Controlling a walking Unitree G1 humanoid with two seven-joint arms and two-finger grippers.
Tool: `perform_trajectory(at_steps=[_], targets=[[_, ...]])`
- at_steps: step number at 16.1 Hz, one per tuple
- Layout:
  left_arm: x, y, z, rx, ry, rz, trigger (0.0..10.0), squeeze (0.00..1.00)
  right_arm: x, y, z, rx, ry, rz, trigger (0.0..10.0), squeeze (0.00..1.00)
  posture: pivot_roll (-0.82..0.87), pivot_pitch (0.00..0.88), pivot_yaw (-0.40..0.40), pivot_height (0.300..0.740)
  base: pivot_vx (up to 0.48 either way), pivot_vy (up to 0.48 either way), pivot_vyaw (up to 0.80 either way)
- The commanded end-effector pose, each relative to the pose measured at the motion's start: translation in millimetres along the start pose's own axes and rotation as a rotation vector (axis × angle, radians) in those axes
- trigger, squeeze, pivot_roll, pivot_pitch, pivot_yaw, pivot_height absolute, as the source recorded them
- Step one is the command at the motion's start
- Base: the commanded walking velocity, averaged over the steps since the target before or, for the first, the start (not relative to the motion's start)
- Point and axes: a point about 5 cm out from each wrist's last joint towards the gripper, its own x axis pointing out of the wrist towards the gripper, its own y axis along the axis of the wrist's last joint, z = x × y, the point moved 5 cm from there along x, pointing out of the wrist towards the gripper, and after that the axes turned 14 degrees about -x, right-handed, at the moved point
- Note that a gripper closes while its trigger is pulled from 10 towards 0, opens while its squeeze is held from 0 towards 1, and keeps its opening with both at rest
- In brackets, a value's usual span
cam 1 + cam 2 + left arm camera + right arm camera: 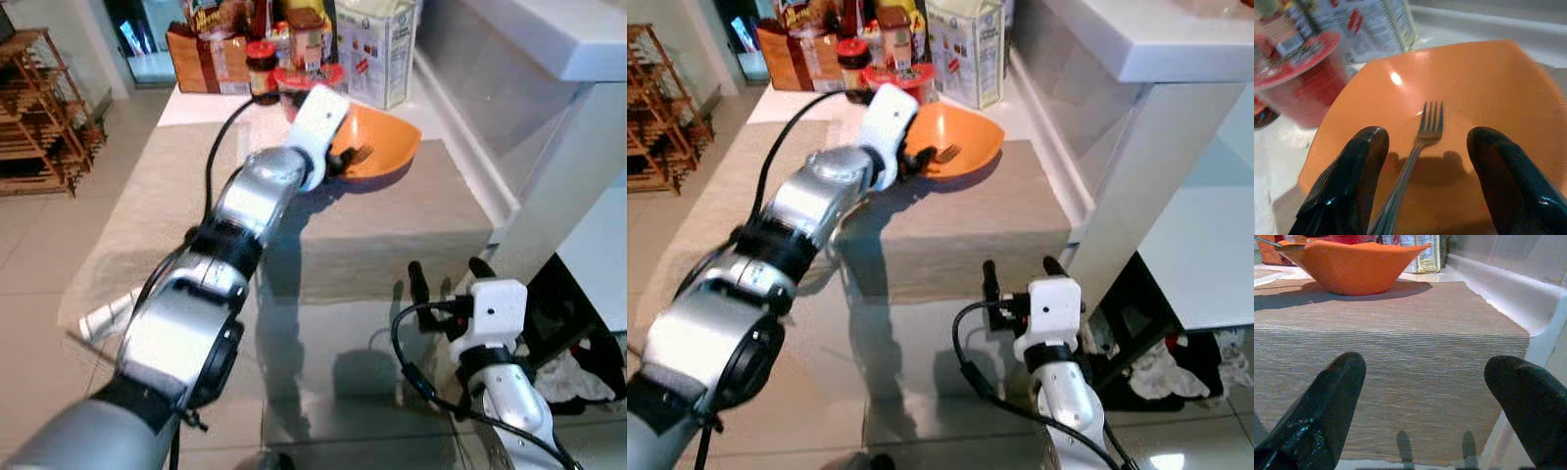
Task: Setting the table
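A silver metal fork point(1422, 142) lies in the orange square-cornered bowl point(377, 142), tines on the bowl's inner wall, handle running back between my left pincer's point(1425, 161) fingers, which are spread either side of it. The bowl sits on the beige woven cloth point(392, 225) covering the table. Behind it crowd a red-lidded jar point(261, 67), a white carton point(377, 49) and packets. My right pincer point(446, 279) hovers spread, low before the cloth's edge.
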Motion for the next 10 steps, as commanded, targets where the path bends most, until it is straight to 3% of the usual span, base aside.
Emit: perform_trajectory(at_steps=[1, 6, 10], targets=[[3.0, 5.9, 3.4, 0.046, -0.016, -0.011, 10.0, 0.0, -1.5, 1.2, -1.9, -0.008, 0.0, 0.0, 10.0, 0.0, -0.17, 0.036, 0.095, 0.74, 0.0, 0.0, 0.0], [7.0, 20.6, 4.4, 0.082, -0.014, -0.005, 10.0, 0.0, -6.6, -0.2, -2.8, -0.001, -0.016, -0.012, 10.0, 0.0, -0.18, 0.046, 0.105, 0.74, 0.0, 0.0, 0.0], [3.7, 31.7, -10.8, -0.064, 0.046, 0.1, 10.0, 0.0, -8.2, 0.4, -2.7, -0.003, -0.018, -0.013, 10.0, 0.0, -0.18, 0.049, 0.102, 0.74, 0.0, 0.0, 0.0]])
